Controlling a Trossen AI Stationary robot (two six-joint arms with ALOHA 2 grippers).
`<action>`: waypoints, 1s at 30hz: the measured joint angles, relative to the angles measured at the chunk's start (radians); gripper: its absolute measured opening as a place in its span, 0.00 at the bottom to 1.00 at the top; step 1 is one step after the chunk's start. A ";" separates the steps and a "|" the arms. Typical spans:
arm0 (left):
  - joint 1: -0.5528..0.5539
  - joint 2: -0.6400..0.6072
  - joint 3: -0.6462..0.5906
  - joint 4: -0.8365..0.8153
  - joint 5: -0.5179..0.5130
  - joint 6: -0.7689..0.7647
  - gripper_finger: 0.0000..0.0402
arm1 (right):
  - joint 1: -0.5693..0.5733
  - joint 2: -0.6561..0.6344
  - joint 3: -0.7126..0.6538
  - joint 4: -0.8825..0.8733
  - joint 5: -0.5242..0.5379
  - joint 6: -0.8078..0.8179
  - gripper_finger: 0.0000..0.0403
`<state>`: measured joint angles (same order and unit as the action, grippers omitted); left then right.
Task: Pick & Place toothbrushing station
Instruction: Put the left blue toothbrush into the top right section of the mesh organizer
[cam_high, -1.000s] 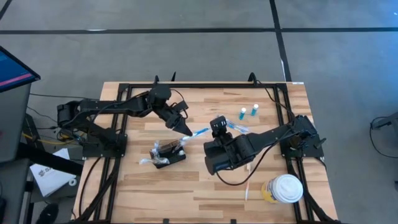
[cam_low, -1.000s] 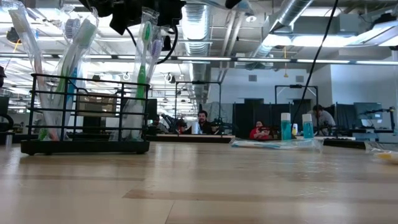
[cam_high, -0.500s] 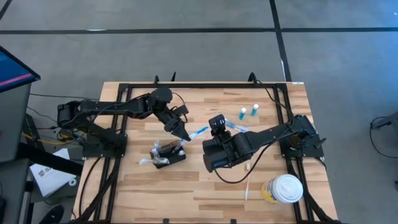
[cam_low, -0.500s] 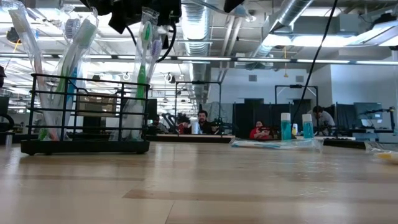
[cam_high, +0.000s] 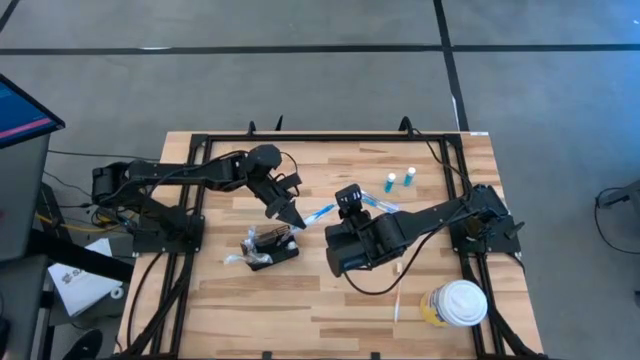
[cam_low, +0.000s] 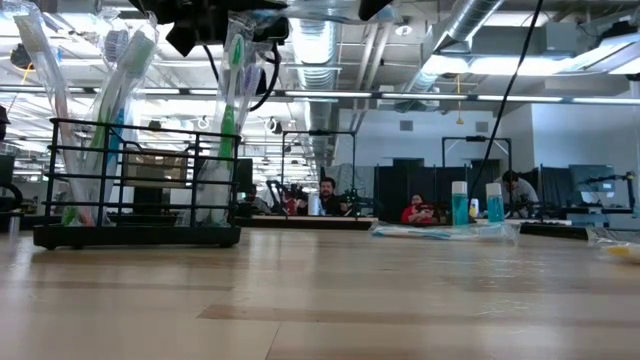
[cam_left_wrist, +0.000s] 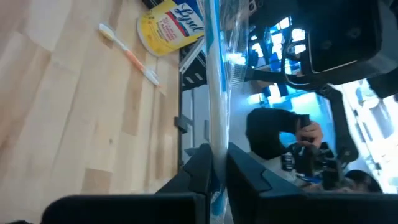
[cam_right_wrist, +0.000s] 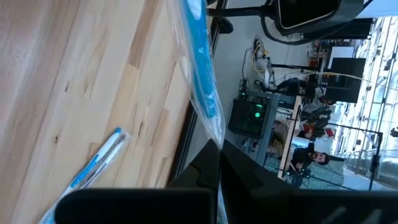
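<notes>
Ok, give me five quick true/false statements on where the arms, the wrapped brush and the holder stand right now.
1. Both grippers are shut on the same wrapped blue toothbrush. True: left gripper at one end, right gripper at the other.
2. The black holder lies empty. False: toothbrushes stand in it.
3. The lidded yellow container stands at the table's near right corner. True.
4. The two small blue bottles sit inside the holder. False: they stand apart, toward the far right.
5. A loose orange-handled toothbrush lies on the wood near the yellow container. True.
</notes>
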<state>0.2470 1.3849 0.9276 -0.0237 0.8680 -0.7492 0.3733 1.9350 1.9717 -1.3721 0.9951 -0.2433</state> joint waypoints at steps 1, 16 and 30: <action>0.000 0.000 0.000 -0.002 -0.003 0.010 0.04 | 0.000 0.000 0.000 0.000 0.000 0.004 0.00; 0.027 -0.010 0.000 -0.006 -0.038 0.069 0.04 | 0.047 0.000 0.000 0.013 0.001 0.060 0.18; 0.074 -0.175 -0.040 -0.006 -0.158 0.296 0.04 | 0.052 -0.062 0.000 -0.046 0.063 0.612 0.33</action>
<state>0.3206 1.2104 0.8877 -0.0294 0.7100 -0.4534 0.4254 1.8734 1.9712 -1.4181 1.0579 0.3688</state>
